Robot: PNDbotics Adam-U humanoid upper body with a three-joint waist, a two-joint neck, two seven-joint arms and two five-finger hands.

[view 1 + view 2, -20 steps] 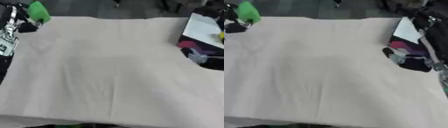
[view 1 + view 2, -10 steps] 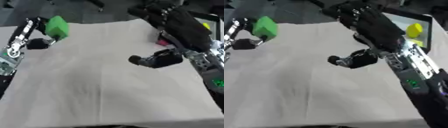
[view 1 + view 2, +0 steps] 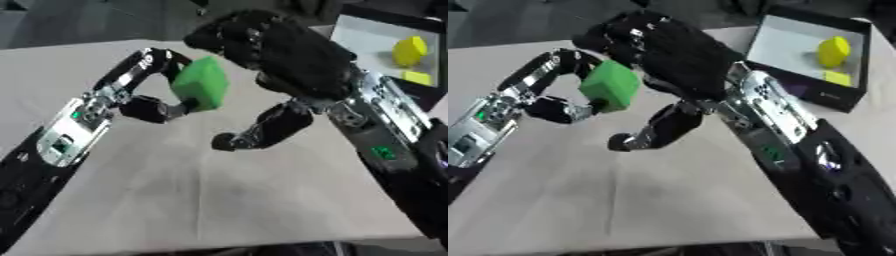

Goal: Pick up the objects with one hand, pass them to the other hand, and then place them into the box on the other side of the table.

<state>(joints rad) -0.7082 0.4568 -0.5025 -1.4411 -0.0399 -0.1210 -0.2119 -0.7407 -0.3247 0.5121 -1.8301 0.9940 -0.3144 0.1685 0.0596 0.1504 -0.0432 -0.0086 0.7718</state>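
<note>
bare cloth-covered desk (image 3: 227,200) nearest, nothing lying on it in front. above it, mid-air handover in progress: left hand (image 3: 149,100) pinching green block (image 3: 200,90) btwn curled fingers on top and thumb underneath, block held well off the desk. right hand (image 3: 667,60) spread wide, fingers relaxed just above/behind the block, thumb (image 3: 262,131) hanging low and clear of it, nothing in its grasp. can't tell if right fingers touch the block yet; looks very near.

to do the pass well, imo: bring right palm onto the block's free right/top faces, not onto the left fingers; swing right thumb up under the block opposite the fingers before left lets go. keep left pinch steady till right has closed on two opposing faces. block is boxy w/ flat sides, so should seat ok if faces line up; corner grip likely to twist out. keep it over the desk in case of a drop.

further back at right: black box (image 3: 778,29) w/ pale floor, yellow pieces (image 3: 833,51) already inside; room left beside them.
</note>
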